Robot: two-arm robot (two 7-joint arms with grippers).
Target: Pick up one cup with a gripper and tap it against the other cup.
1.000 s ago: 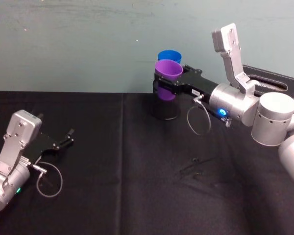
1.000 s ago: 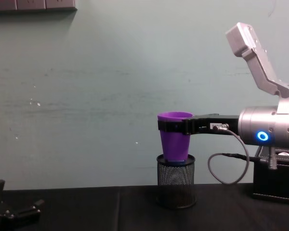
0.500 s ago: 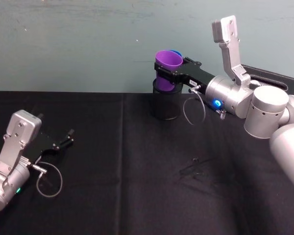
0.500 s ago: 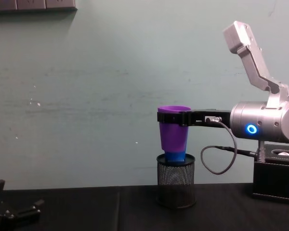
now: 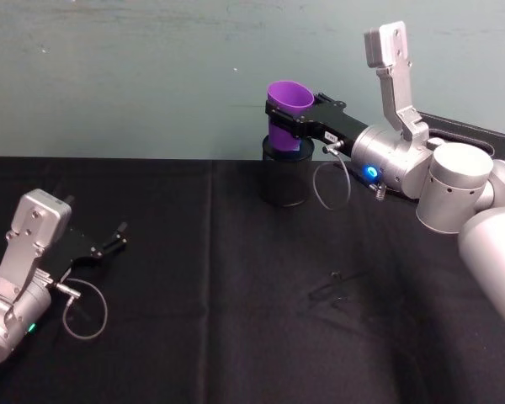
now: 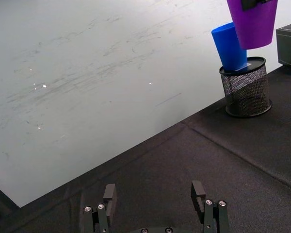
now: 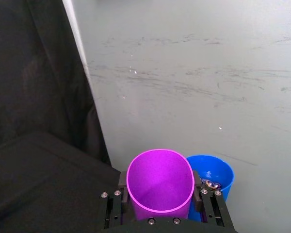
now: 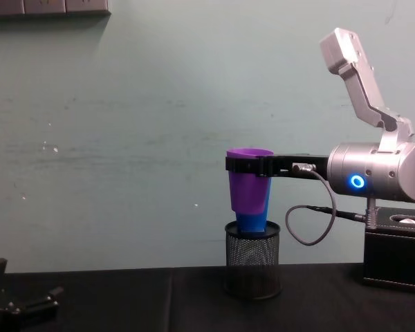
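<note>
Right gripper (image 5: 288, 120) grips the purple cup (image 5: 288, 99) upright over the mesh holder (image 6: 246, 92); I read the blue cup (image 6: 229, 46) (standing on it) just behind, wallward; left gripper (image 6: 154, 190) parked, fingers apart, well away.

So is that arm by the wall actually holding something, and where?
Yes: the right gripper holds the purple cup, clamped just below its rim. The left gripper holds nothing.
</note>
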